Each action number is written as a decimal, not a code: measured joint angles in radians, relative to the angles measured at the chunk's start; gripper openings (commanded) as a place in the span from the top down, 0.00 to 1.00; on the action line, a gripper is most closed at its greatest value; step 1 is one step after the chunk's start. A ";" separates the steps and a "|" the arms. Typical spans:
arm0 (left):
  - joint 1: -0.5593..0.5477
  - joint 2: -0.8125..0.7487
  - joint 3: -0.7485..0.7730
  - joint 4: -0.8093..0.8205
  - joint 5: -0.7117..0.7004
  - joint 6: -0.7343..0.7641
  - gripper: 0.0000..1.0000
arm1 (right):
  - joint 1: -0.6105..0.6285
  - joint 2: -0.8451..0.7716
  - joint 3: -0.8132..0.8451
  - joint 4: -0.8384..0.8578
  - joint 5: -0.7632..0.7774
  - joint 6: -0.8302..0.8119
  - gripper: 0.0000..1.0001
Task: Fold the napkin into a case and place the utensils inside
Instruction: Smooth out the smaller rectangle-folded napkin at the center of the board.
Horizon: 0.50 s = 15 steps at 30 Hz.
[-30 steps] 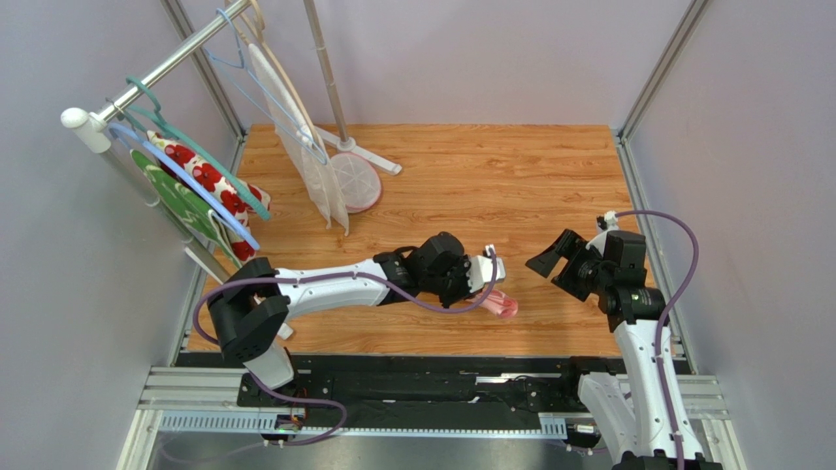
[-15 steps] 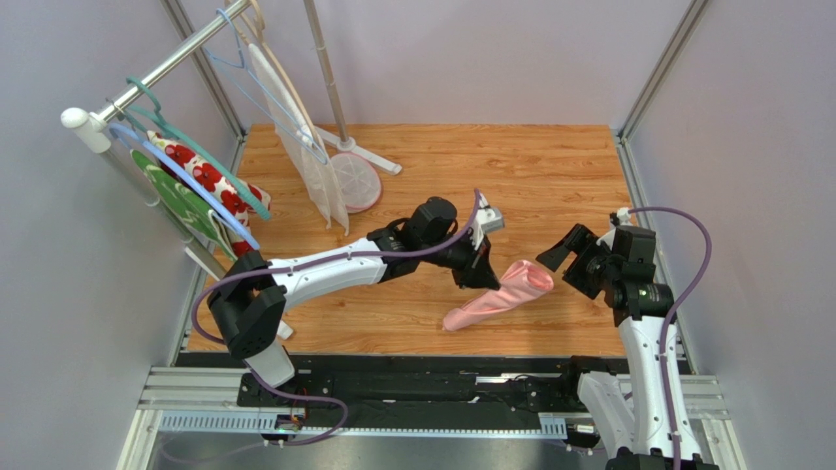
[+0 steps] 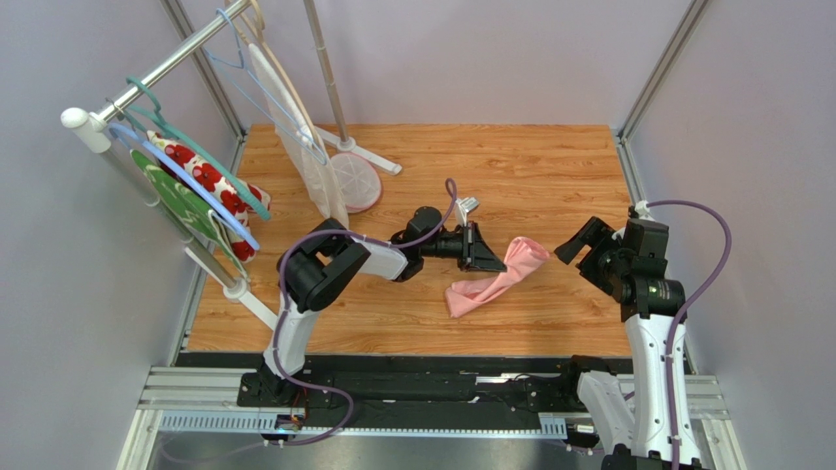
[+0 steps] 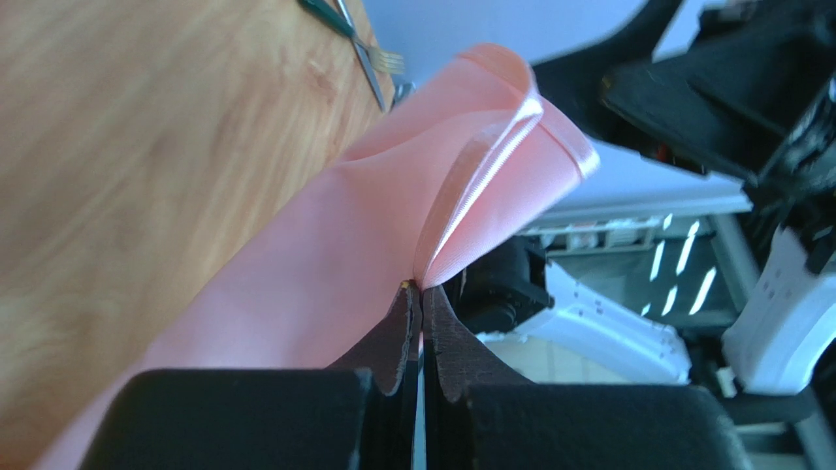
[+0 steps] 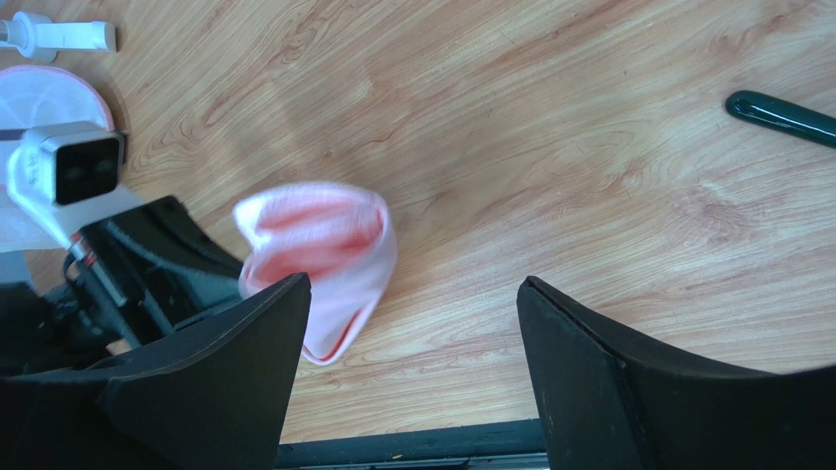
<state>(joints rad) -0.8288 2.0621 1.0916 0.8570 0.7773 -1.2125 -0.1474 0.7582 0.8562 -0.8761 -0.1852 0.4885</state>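
- Gripping a fold of the napkin with the left tool, tips pressed together.
- Trailing from that pinch down onto the worktop, near its middle.
- Holding the right tool spread apart, just beside the raised end, not touching.

No writing, label, brand mark, number or sign can be read in any of the three views.
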 measured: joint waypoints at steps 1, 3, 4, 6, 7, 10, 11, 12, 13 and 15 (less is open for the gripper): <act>0.015 0.033 -0.001 0.042 -0.001 -0.053 1.00 | 0.000 0.000 0.000 -0.002 0.001 0.000 0.19; 0.050 0.070 -0.001 0.085 -0.004 -0.121 1.00 | 0.000 0.002 0.000 -0.002 0.001 0.000 0.19; 0.067 0.077 -0.001 0.097 -0.004 -0.142 1.00 | 0.000 0.003 0.000 -0.002 0.001 0.000 0.19; 0.099 0.081 0.000 0.119 -0.003 -0.174 1.00 | 0.000 0.010 -0.003 0.001 0.001 0.000 0.19; 0.112 0.081 0.002 0.130 -0.002 -0.182 1.00 | 0.000 0.013 -0.006 0.004 0.000 0.000 0.19; 0.137 0.079 0.030 0.117 -0.004 -0.188 1.00 | 0.000 0.029 -0.023 0.014 -0.006 0.000 0.20; 0.137 0.077 0.037 0.109 -0.006 -0.188 1.00 | 0.000 0.035 -0.032 0.020 -0.013 0.001 0.20; 0.135 0.071 0.040 0.101 -0.009 -0.188 1.00 | 0.000 0.043 -0.040 0.025 -0.023 0.001 0.20; 0.132 0.064 0.041 0.096 -0.011 -0.188 1.00 | 0.000 0.059 -0.048 0.027 -0.042 0.000 0.18; 0.128 0.053 0.041 0.091 -0.019 -0.189 1.00 | 0.002 0.094 -0.071 0.053 -0.102 -0.005 0.16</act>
<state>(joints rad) -0.7006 2.1151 1.1328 0.9478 0.7586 -1.4017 -0.1455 0.8520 0.7849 -0.8230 -0.2871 0.4839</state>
